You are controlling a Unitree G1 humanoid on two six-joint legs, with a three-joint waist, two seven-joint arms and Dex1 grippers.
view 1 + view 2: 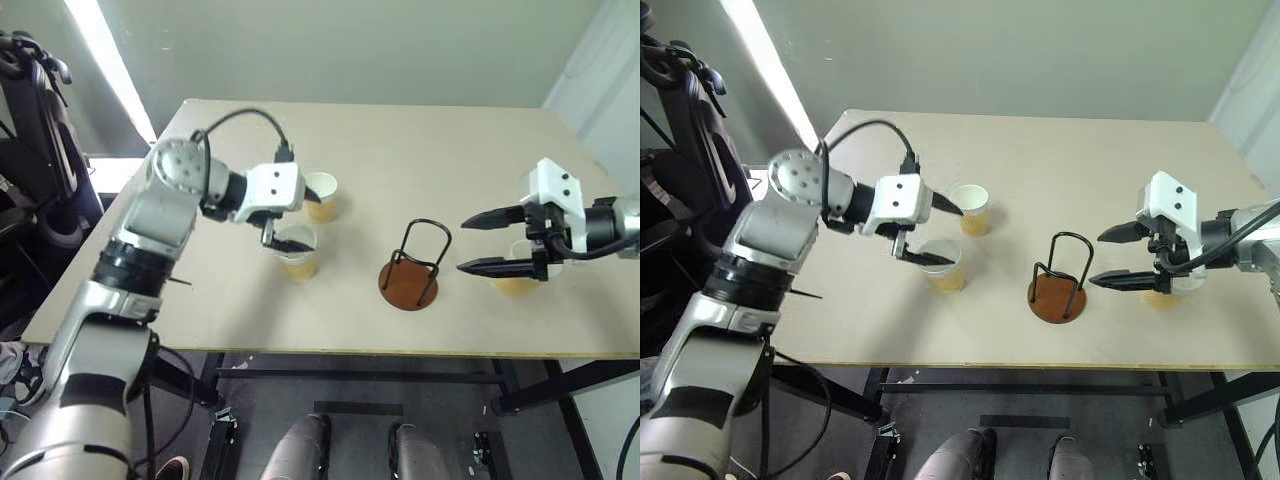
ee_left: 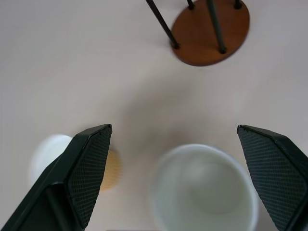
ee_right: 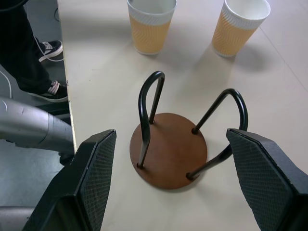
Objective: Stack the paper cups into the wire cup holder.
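Two paper cups stand upright left of centre, one (image 1: 322, 195) farther back and one (image 1: 297, 252) nearer. My left gripper (image 1: 942, 233) hangs open over the nearer cup (image 2: 204, 190), which lies between its fingers (image 2: 84, 173) in the left wrist view. The wire cup holder (image 1: 410, 272) stands empty right of centre, a brown disc with black loops. My right gripper (image 1: 463, 246) is open just right of the holder (image 3: 168, 149) and points at it. A third paper cup (image 1: 1162, 295) sits behind the right gripper, partly hidden.
The beige table (image 1: 400, 150) has its front edge close below the holder. A person's dark trousers and shoes (image 3: 48, 48) show beyond the table's left edge. Black equipment (image 1: 30, 130) stands off the left side.
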